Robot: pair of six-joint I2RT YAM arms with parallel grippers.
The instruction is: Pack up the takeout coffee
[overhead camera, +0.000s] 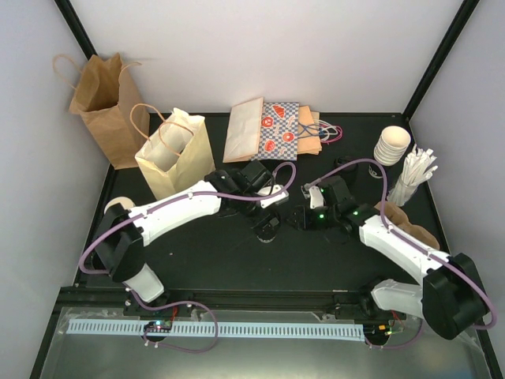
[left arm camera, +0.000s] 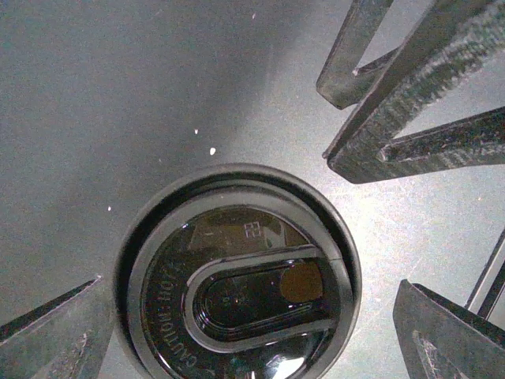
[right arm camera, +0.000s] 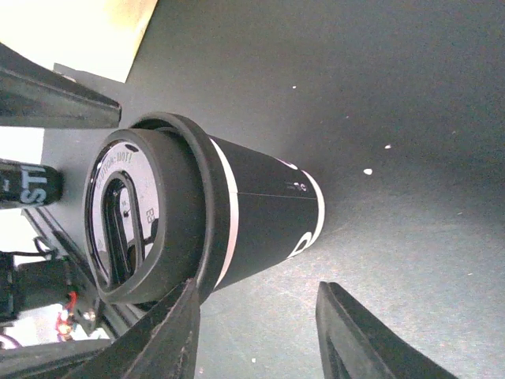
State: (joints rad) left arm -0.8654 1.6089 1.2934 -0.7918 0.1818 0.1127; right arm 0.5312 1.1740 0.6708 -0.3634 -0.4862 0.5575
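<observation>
A black takeout coffee cup (overhead camera: 267, 230) with a black lid stands upright mid-table. In the left wrist view I look straight down on its lid (left arm camera: 237, 284). My left gripper (left arm camera: 248, 316) is open just above it, one finger on each side of the lid, not touching. My right gripper (right arm camera: 260, 335) is partly open and closing beside the cup (right arm camera: 237, 221), its left finger (right arm camera: 158, 339) close to the lid rim and nothing between the jaws. Its fingers (left arm camera: 410, 103) also show in the left wrist view. A stack of small white paper cups (overhead camera: 392, 144) stands at the back right.
An open cream handled bag (overhead camera: 175, 154) stands at the back left, with a brown handled bag (overhead camera: 106, 99) behind it. Flat folded bags (overhead camera: 272, 130) lie at the back centre. A bundle of white sticks (overhead camera: 414, 174) stands at the right. A brown paper item (overhead camera: 410, 225) lies by the right arm.
</observation>
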